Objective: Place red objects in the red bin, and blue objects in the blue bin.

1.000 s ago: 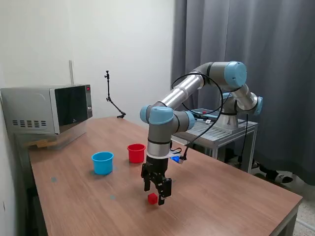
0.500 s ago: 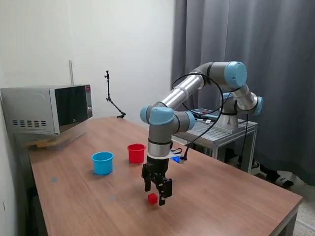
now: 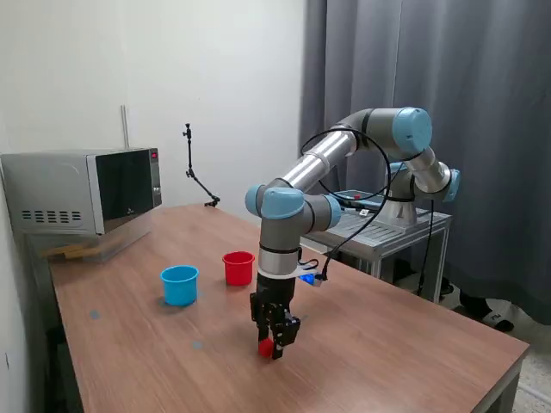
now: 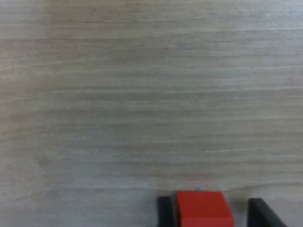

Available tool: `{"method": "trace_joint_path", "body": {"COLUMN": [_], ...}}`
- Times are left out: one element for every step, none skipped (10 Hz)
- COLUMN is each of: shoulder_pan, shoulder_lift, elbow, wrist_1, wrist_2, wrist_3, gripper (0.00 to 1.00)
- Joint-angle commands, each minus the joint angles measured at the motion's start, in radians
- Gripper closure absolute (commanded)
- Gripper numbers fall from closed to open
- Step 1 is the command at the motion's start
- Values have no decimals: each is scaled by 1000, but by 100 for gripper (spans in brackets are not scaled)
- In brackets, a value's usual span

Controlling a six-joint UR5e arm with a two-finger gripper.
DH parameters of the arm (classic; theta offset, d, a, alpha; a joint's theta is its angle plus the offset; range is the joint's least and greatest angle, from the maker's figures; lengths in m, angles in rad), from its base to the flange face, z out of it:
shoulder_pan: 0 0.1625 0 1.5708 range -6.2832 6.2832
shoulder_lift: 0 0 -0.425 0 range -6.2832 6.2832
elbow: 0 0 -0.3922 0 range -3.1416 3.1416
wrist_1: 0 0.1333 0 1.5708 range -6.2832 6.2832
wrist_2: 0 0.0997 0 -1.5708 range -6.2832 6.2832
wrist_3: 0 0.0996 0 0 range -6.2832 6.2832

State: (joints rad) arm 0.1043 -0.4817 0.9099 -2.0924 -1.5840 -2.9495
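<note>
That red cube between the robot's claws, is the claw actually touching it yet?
Partly touching. In the wrist view, one finger sits flush against the red cube, while bare table shows between the cube and the other finger. The gripper is not yet clamped.

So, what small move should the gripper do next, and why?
Probably finish closing the fingers. The gripper is low at the table with the red cube between its fingers; in the wrist view one finger seems to touch it while a gap remains on the other side.

Silver arm (image 3: 320, 159) w/ lt-blue joint caps, black cable, black tool (image 3: 274, 337).
</note>
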Motion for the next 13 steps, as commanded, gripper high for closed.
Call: {"method": "trace_joint_path", "body": {"shoulder_pan": [0,0,0,0,2,0,-5,-12,-30,-58,-78,-98,-116], "shoulder_lift": [0,0,0,0,-5,-24,-70,-119,-171,-220,-248,-288,-328], "elbow": [-3,-3,-3,-3,-5,-5,7,44,103,185,242,285,323], "wrist_1": [0,0,0,0,0,2,3,8,8,8,8,8,8], "wrist_2": [-1,-1,-2,-5,-8,-25,-65,-86,-90,-100,-132,-146,-148], "wrist_3": [-2,-2,-2,-2,-2,-2,1,9,12,33,52,59,66], "gripper": [100,100,100,100,100,100,100,100,100,100,100,100,100]}}
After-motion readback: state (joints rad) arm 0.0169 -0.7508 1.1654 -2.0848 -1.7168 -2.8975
